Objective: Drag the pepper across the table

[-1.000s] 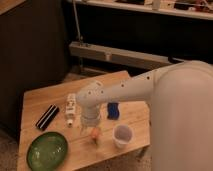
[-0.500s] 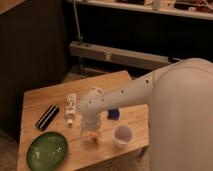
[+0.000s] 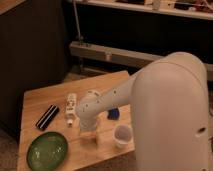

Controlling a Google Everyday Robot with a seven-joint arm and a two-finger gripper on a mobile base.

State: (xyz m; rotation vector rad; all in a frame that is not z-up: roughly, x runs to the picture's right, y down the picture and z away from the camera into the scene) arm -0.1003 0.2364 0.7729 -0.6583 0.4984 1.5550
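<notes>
- One gripper point(image 3: 89, 134), pale and blocky, points down at the front-middle of the table point(image 3: 37, 100). The arm hides its tip, so I can't make out how wide it stands.
- One pepper point(image 3: 96, 136) is hidden from view under the gripper, low on the boards. Whether the two touch is unclear.
- One cup point(image 3: 122, 135), pale and round, stands upright near the front edge, just to the gripper's right as I see it.
- One blue block point(image 3: 114, 114), soft-looking, sits half hidden behind the arm.
- One white tube point(image 3: 71, 109), slim with a printed label, lies flat on the gripper's other side.
- One black bar point(image 3: 47, 116), flat and oblong, lies beyond the tube.
- One green plate point(image 3: 47, 150), round and glossy, sits at the front-left corner.
- One arm point(image 3: 150, 100), a smooth, rounded white shell, comes in from the right.
- One tabletop of light wooden planks with pale grain, roughly rectangular.
</notes>
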